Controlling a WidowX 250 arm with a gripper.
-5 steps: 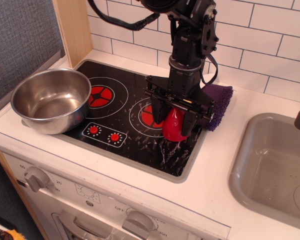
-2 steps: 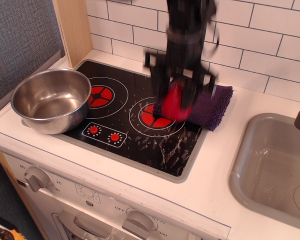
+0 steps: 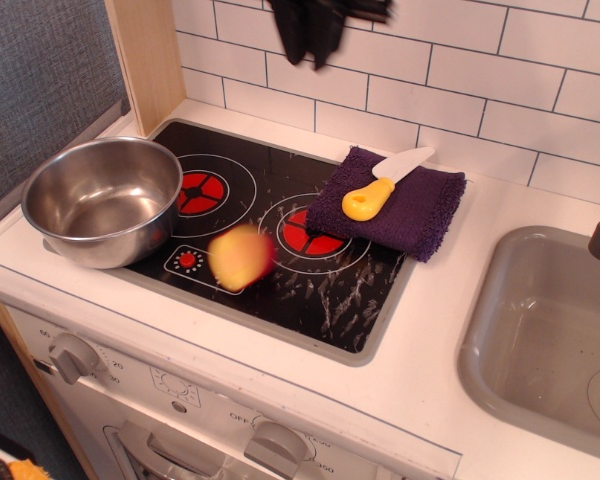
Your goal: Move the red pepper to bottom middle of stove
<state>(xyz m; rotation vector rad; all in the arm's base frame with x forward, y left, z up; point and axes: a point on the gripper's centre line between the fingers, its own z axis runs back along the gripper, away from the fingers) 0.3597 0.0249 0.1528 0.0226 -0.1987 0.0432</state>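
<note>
The red pepper (image 3: pixel 242 257) is a blur of yellowish underside with a red edge. It is over the front middle of the black stove (image 3: pixel 350 300), covering the right dial mark. It is still moving. My gripper (image 3: pixel 313 35) is high at the top edge, in front of the tile wall. It is blurred, empty and far above the pepper, with its dark fingers hanging apart.
A steel bowl (image 3: pixel 102 198) sits on the stove's left front corner. A purple cloth (image 3: pixel 415 215) with a yellow-handled toy knife (image 3: pixel 377 190) lies at the stove's back right. A grey sink (image 3: pixel 550 330) is at the right.
My gripper lifted the pepper off the right burner, then rose to the top of the view and let it go. The pepper is dropping over the stove's front middle, underside showing.
</note>
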